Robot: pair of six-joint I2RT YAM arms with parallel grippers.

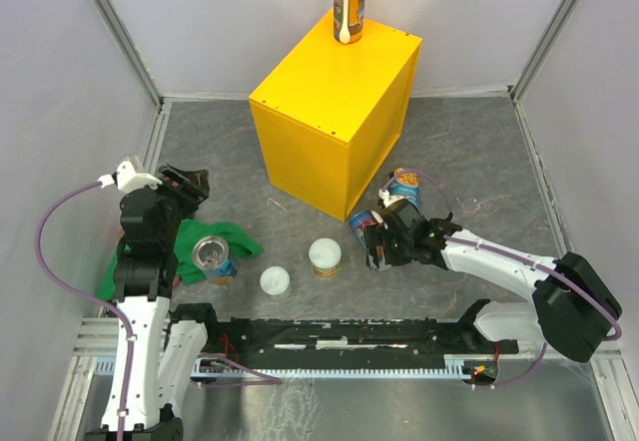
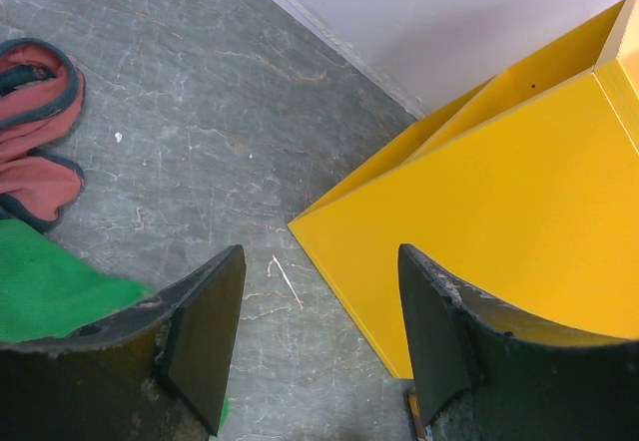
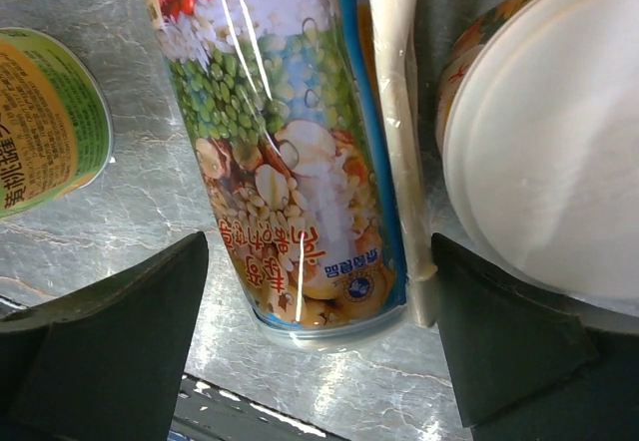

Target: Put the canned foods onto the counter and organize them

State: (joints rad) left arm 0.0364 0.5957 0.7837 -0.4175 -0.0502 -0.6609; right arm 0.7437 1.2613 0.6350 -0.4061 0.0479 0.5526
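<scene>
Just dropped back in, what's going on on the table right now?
The right hand, open, straddles a can lying on its side near the yellow counter, not gripping it yet. One tall can already stands on the counter. The left hand hangs open and empty by the green cloth. Several other cans wait on the table.

Both white-shelled arms, the left arm point(image 1: 135, 361) and the right arm point(image 1: 494, 258), carry black joint housings and a looping lilac cable point(image 1: 41, 231); the left gripper point(image 2: 319, 266) shows broad dark fingers point(image 2: 205, 331) with scuffed, dusty edges.
</scene>
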